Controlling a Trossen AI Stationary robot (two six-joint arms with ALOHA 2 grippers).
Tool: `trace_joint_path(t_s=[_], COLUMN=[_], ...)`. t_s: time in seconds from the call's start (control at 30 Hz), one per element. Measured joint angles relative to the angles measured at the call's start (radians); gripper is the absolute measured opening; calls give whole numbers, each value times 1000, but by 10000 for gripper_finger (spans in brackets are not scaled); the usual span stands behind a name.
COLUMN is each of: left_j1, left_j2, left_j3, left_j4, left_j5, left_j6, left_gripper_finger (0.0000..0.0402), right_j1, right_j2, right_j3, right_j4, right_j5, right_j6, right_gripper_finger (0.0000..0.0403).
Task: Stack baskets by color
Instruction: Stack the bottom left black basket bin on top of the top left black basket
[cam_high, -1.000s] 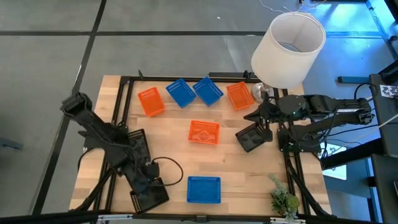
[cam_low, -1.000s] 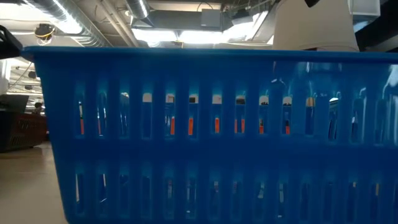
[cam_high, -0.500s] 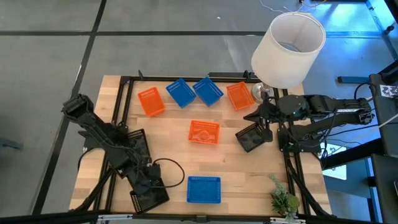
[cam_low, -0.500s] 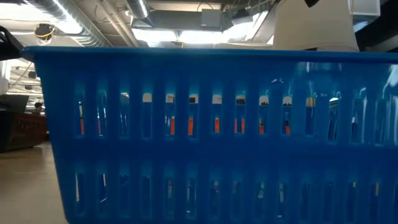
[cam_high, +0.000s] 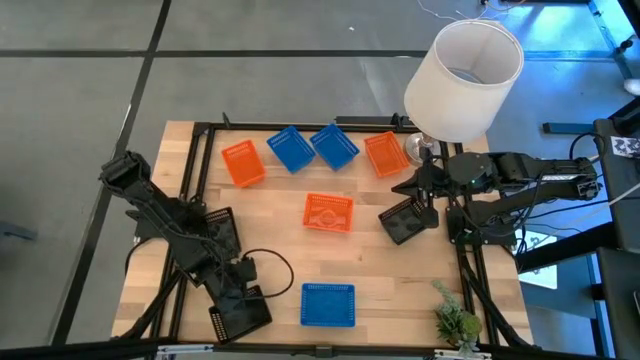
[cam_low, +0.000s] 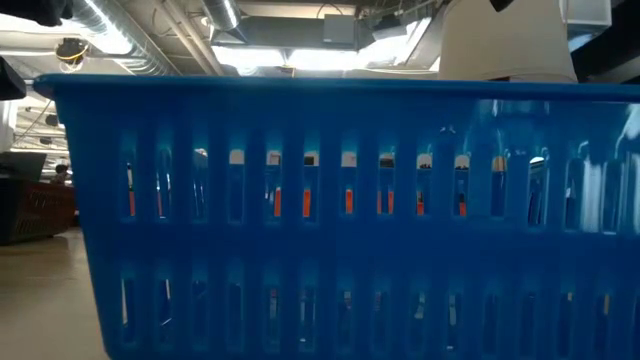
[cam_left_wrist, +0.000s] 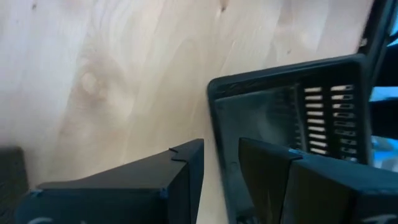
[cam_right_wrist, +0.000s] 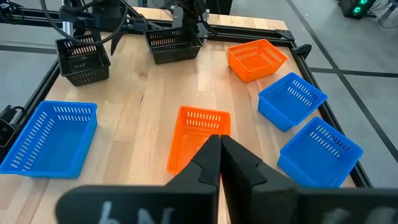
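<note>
My left gripper stands open over a black basket at the table's near left. In the left wrist view its fingers stand astride that basket's wall. Another black basket lies under the left arm, and a third lies below my right gripper, which hangs shut with nothing in it. Orange baskets and blue ones stand along the far side. One orange basket sits mid-table. A blue one rests on its base near the front edge. My left gripper comes slanting down from above, one finger inside the black basket and the other outside it, astride the wall near a corner. The basket sits on the table. Whether either finger touches the wall I cannot tell.
A large white lampshade stands at the far right corner, a small green plant at the near right. A black frame rims the table. The near blue basket fills the low view. Bare wood lies between the middle orange basket and the near baskets.
My left gripper has rolled a little about its own line while staying over the near-left black basket. No basket has moved.
</note>
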Motion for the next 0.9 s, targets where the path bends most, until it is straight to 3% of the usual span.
trace_joint_path(t_s=[0.23,0.7,0.8,0.9], left_j1=[0,-4,3,24], left_j2=[25,176,194,196], left_j3=[0,0,-1,-1], left_j4=[7,130,122,122], left_j5=[-58,-44,6,55], left_j6=[-1,-25,-52,-76], left_gripper_finger=[92,90,75,27], right_j1=[0,0,0,0], right_j2=[0,0,0,0], right_j3=[0,0,0,-1], right_j4=[0,-1,-1,-1], right_j5=[-1,-2,-2,-1], right_j6=[0,-2,-3,-3], right_gripper_finger=[12,12,12,12])
